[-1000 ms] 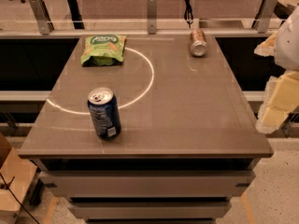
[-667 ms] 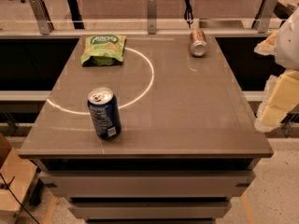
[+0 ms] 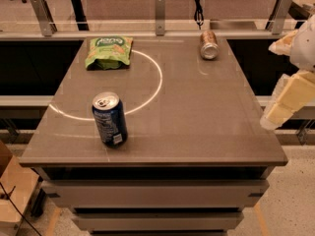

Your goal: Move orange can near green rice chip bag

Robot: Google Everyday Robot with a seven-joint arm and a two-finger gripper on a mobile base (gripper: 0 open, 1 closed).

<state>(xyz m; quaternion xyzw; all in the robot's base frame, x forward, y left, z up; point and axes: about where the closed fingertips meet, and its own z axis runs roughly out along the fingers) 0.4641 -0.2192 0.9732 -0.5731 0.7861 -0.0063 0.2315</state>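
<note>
The orange can [image 3: 209, 44] lies on its side at the far right of the grey table [image 3: 197, 117], its silver top facing me. The green rice chip bag [image 3: 109, 51] lies flat at the far left of the table, well apart from the can. My gripper [image 3: 283, 104] hangs off the table's right edge, pale and cream-coloured, far from both and holding nothing that I can see.
A taller dark blue can [image 3: 110, 118] stands upright at the front left of the table. A white arc [image 3: 152, 87] is painted across the tabletop. A rail with metal posts [image 3: 159, 6] runs behind the table.
</note>
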